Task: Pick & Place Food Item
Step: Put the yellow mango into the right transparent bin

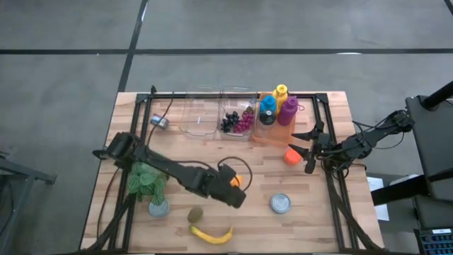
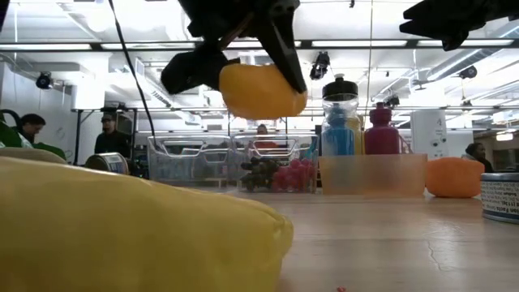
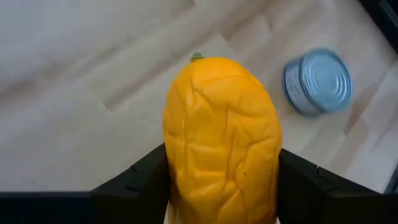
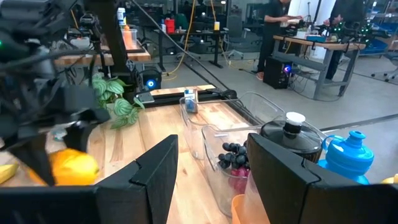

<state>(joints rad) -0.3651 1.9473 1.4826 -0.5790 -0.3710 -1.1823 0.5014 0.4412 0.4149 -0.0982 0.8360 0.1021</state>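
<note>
A wrinkled yellow-orange fruit point(image 3: 221, 130) with a small green stem tip sits in my left gripper point(image 1: 237, 187), above the table's middle, near side. The low view shows the fruit point(image 2: 259, 89) in the air. My right gripper point(image 1: 311, 149) is open, hovering at the right side next to a small orange fruit point(image 1: 291, 156) that lies on the wood. In the right wrist view its fingers stand apart around point(image 4: 211, 180), touching nothing. A banana point(image 1: 212, 234) and a kiwi point(image 1: 195, 213) lie near the near edge. My left gripper pinches the yellow-orange fruit between its two fingers point(image 3: 140, 180), which sit on the fruit's two long sides point(image 3: 177, 168); the stem end points away from the wrist. The fingers slant down from the table's left. The fruit point(image 2: 259, 89) is lifted clear of the table.
A tin can point(image 1: 280, 204) stands right of the left gripper. Two clear bins point(image 1: 199, 119), one with grapes point(image 1: 237, 120), and an orange tray of bottles point(image 1: 277, 108) line the far edge. A potted plant point(image 1: 147, 183) sits under the left arm. People stand in the room behind.
</note>
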